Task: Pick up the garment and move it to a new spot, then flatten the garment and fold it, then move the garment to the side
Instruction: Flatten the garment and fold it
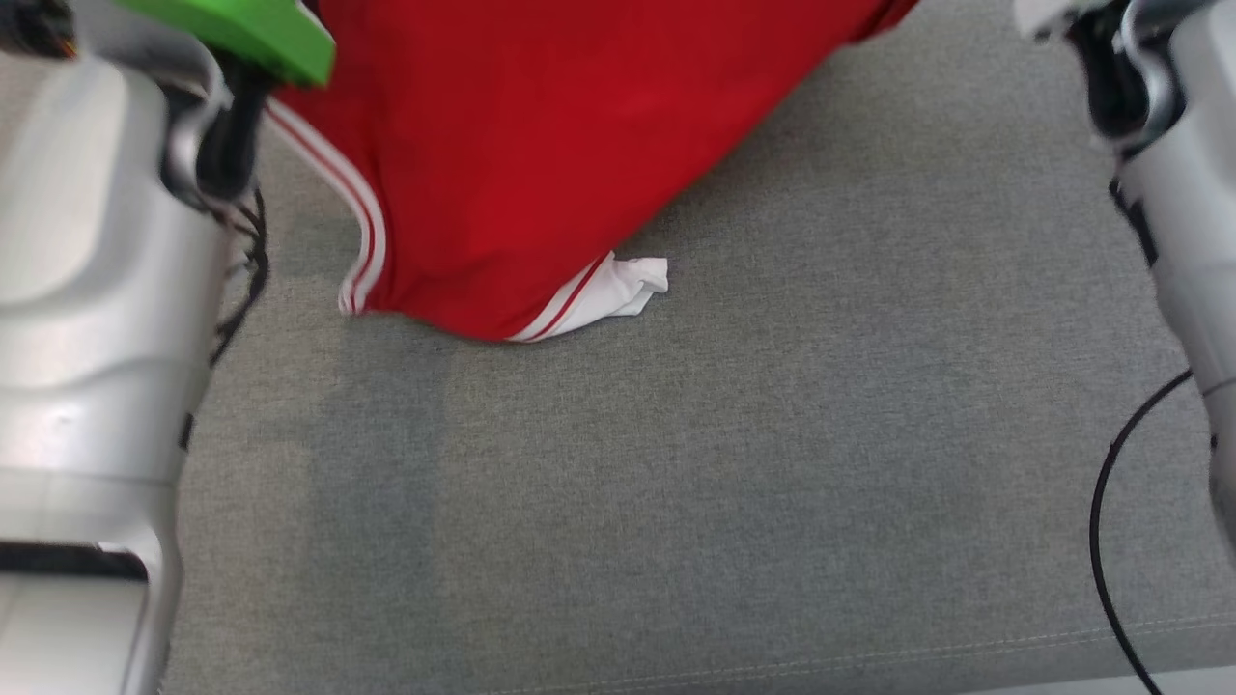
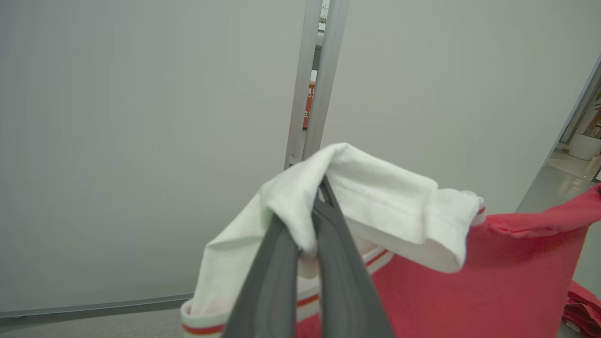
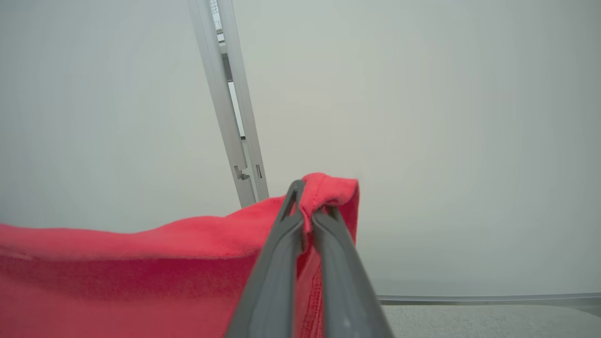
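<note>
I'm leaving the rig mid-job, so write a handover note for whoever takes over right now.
Left hand: shut on the white sleeve of the red garment.
Right hand: shut on a red edge of the garment.
Garment: lifted, hanging between both hands, lower end reaching the grey surface.
Done: pickup.
Left: lay it at the new spot, flatten, fold, move aside.

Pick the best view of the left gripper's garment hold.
Left wrist view: left gripper shut on the garment's white sleeve, close up. Head view: its red body hanging over the grey surface. Right wrist view: red edge in the right gripper.
</note>
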Controlling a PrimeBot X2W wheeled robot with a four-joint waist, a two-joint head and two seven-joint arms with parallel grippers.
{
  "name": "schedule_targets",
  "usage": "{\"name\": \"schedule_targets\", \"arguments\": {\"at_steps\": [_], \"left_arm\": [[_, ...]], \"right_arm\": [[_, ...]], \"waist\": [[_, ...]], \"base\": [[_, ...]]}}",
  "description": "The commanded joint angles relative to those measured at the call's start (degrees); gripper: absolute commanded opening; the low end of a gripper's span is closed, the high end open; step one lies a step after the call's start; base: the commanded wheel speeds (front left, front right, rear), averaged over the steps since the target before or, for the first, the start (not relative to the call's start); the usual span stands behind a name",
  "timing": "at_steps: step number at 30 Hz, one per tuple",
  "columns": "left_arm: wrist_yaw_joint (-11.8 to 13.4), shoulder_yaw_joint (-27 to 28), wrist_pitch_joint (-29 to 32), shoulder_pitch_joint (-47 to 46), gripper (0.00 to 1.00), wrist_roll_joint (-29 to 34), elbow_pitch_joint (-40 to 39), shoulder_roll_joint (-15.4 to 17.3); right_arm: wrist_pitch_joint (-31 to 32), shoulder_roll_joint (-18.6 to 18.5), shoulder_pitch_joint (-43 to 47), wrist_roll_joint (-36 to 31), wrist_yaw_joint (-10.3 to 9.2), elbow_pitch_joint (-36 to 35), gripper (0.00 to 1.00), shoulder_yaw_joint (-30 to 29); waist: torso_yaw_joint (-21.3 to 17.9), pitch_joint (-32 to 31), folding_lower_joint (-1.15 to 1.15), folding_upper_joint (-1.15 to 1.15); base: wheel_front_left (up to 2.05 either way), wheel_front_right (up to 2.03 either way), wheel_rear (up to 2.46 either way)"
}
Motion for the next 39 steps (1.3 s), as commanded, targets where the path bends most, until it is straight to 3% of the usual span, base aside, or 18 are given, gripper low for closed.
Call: {"name": "schedule_targets", "arguments": {"at_steps": [1, 7, 13, 21, 30, 36, 39], "left_arm": [[0.00, 0.81, 0.72, -4.05, 0.00, -0.30, 2.40, 0.83], [0.95, 3.23, 0.08, -25.31, 0.00, -0.73, 11.86, 0.18], [1.39, 3.39, -1.74, -40.06, 0.00, -0.42, 17.11, -2.26], [0.54, 1.61, -3.69, -46.64, 0.00, 0.24, 22.50, -4.19], [-0.11, 0.50, -7.42, -36.18, 0.00, -1.27, 24.64, -3.21], [-0.14, -1.46, -8.42, -19.53, 0.00, -4.25, 15.77, -2.64], [-0.14, 0.34, -8.50, -11.11, 0.00, -3.95, 8.32, -1.68]], "right_arm": [[0.79, 0.26, -3.81, 1.03, -0.10, 1.80, 0.00, -0.43], [1.58, 0.47, -22.55, 0.98, -0.11, 12.27, 0.00, -2.64], [-0.22, 0.48, -35.42, -1.36, -0.11, 18.69, 0.00, -3.79], [-1.35, 2.62, -41.39, -2.44, -0.10, 22.18, 0.00, -2.18], [-2.16, 3.39, -31.18, 5.34, -0.10, 18.24, 0.00, -0.65], [-2.37, -0.15, -15.40, 11.82, -0.09, 10.48, 0.00, 3.66], [-2.42, -1.63, -7.25, 16.05, -0.08, 5.89, 0.00, 4.98]], "waist": [[-0.85, 5.05, -0.01, 0.00], [-0.86, 7.87, -0.01, 0.00], [-0.02, 8.91, -0.01, 0.00], [0.15, 11.67, -0.01, 0.00], [-0.55, 13.10, -0.01, 0.00], [-0.32, 9.32, -0.01, 0.00], [-0.12, 7.31, -0.01, 0.00]], "base": [[0.00, 0.00, 0.00], [0.00, 0.00, 0.00], [0.00, 0.00, 0.00], [0.00, 0.00, 0.00], [0.00, 0.00, 0.00], [0.00, 0.00, 0.00], [0.00, 0.00, 0.00]]}}
